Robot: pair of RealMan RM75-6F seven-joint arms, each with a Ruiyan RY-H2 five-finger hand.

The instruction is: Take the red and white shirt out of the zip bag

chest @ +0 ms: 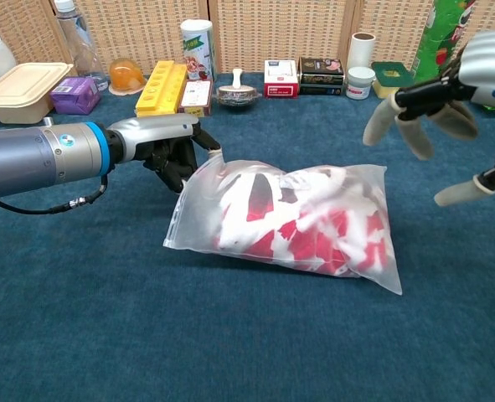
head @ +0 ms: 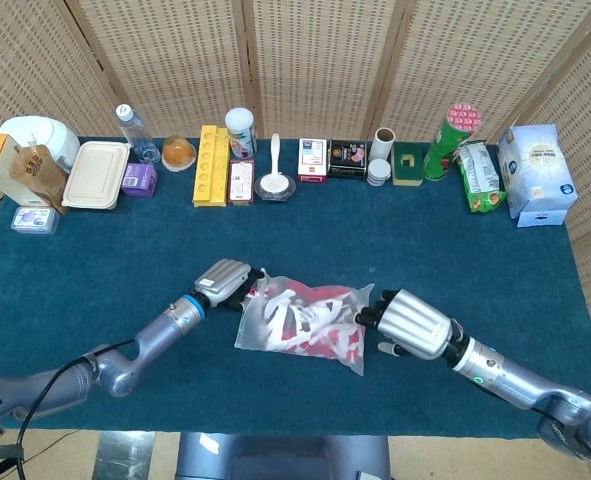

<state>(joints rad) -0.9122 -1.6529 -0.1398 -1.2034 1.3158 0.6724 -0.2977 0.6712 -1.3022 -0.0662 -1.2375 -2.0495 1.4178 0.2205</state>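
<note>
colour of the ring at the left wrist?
Blue ring behind the left robot hand; clearest in chest view.

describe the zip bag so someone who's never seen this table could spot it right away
On the blue table, ignore the back row of items and look at the near middle, between the two robot hands. The zip bag lies there flat, the only clear plastic pouch, with the red and white shirt crumpled inside.

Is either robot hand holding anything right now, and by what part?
The left robot hand grips the zip bag by its upper left corner; the right robot hand holds nothing.
</note>
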